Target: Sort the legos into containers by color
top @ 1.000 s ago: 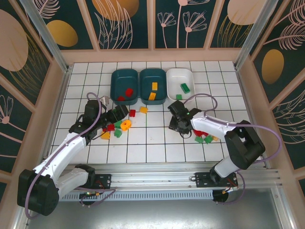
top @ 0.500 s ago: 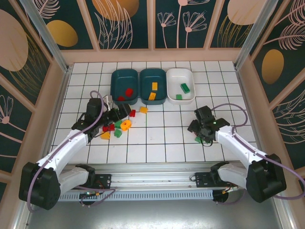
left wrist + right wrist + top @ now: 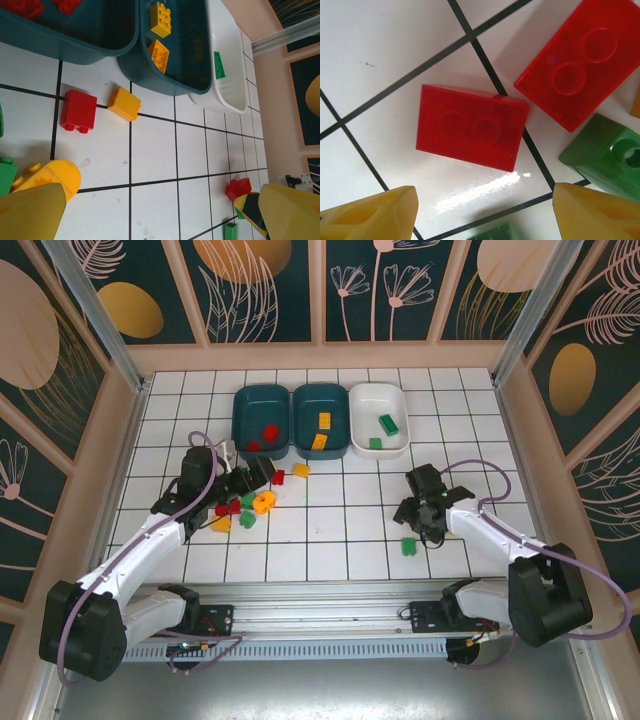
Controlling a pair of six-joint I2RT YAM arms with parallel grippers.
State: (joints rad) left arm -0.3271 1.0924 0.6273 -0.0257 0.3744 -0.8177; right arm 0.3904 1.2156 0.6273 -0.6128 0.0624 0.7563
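Observation:
Three containers stand in a row at the back: a teal tray point(image 3: 240, 420) holding red legos, a teal tray point(image 3: 300, 425) holding yellow ones point(image 3: 160, 20), and a white tray point(image 3: 398, 400) holding green ones point(image 3: 219, 65). My left gripper point(image 3: 250, 478) point(image 3: 162, 220) hovers open over the left pile, close to a red brick point(image 3: 78, 110), an orange brick point(image 3: 124, 103) and a yellow round piece point(image 3: 50, 175). My right gripper point(image 3: 418, 512) point(image 3: 485, 217) is open, low over two red bricks point(image 3: 470, 127) point(image 3: 582, 62), with a green brick point(image 3: 605, 155) beside them.
A single green brick point(image 3: 408, 546) lies near the front, left of my right gripper. More loose legos lie in the left pile: green point(image 3: 247, 520), orange point(image 3: 221, 524) and red point(image 3: 232, 507). Wooden walls enclose the tiled floor.
My right arm swung from beside the white tray to the right-hand pile. One green brick slid toward the front. The left arm hardly moved.

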